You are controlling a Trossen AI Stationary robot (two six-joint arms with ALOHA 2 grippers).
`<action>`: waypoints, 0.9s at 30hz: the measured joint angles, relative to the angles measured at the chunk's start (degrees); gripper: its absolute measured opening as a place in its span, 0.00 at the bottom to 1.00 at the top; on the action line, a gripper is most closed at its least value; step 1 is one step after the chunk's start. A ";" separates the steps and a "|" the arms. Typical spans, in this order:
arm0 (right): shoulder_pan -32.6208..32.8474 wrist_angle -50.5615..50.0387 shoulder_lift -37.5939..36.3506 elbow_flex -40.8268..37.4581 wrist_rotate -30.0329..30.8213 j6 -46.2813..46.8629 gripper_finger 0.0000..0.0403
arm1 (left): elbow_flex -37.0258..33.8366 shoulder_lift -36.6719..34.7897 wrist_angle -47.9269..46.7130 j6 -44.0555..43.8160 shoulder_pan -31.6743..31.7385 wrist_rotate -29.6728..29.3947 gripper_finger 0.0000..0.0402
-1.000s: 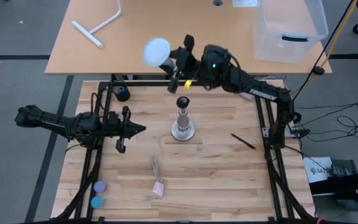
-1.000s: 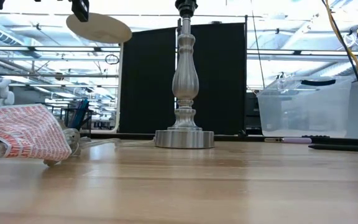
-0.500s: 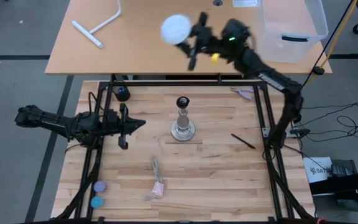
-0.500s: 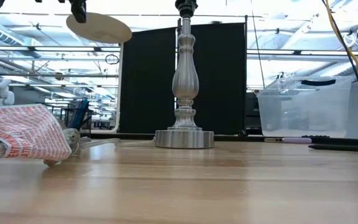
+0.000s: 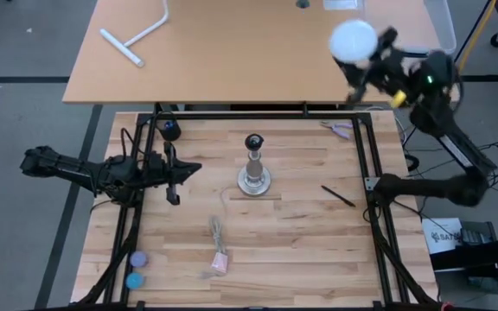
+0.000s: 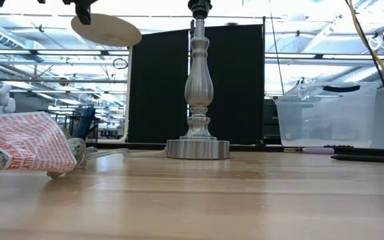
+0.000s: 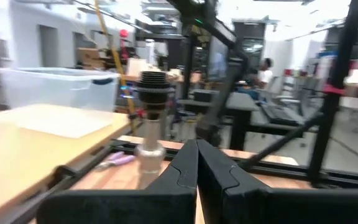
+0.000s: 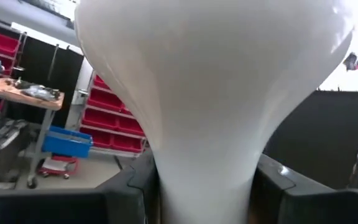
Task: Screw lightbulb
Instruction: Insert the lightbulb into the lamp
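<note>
Two tables in my overhead feed: the slatted wooden work table and a plain tan table behind it. My right gripper is up over the tan table's far right end, by the clear plastic bin, fingers clamped on the neck of the lightbulb, globe pointing away from the arm. The left gripper sits fully closed and empty over the work table's left side, aimed at the metal lamp post standing mid-table.
</note>
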 joint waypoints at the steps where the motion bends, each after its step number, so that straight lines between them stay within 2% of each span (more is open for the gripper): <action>1: 0.06 -0.06 -2.70 -3.33 0.25 0.74 0.37 | 0.00 0.02 0.28 0.59 0.16 -0.95 0.00; 4: 0.91 1.97 -8.93 -13.49 0.86 3.45 0.37 | 0.00 0.37 1.25 1.10 1.42 -1.75 0.00; 6: 1.74 7.31 -11.77 -20.82 0.90 6.19 0.37 | 0.00 1.08 2.61 1.04 2.70 -1.75 0.00; 10: 4.35 26.06 -12.93 -35.30 0.66 12.85 0.37 | 0.00 3.81 6.30 0.84 4.57 -1.79 0.00; 14: 7.60 47.37 -8.51 -44.38 0.45 18.90 0.37 | 0.05 6.99 12.39 0.81 5.52 -1.30 0.00; 16: 9.31 54.56 -5.18 -45.25 0.49 21.11 0.37 | 1.24 8.23 13.13 0.71 6.01 -0.44 0.00; 19: 12.50 59.79 0.32 -43.80 0.54 22.65 0.37 | 4.74 10.25 12.52 0.73 6.25 -0.24 0.00; 23: 16.83 60.50 7.64 -38.35 0.48 21.66 0.37 | 11.02 14.12 10.33 4.06 6.94 -0.11 0.00; 27: 19.24 59.93 13.74 -33.13 -2.05 20.82 0.37 | 19.51 17.25 2.49 5.52 9.11 0.56 0.00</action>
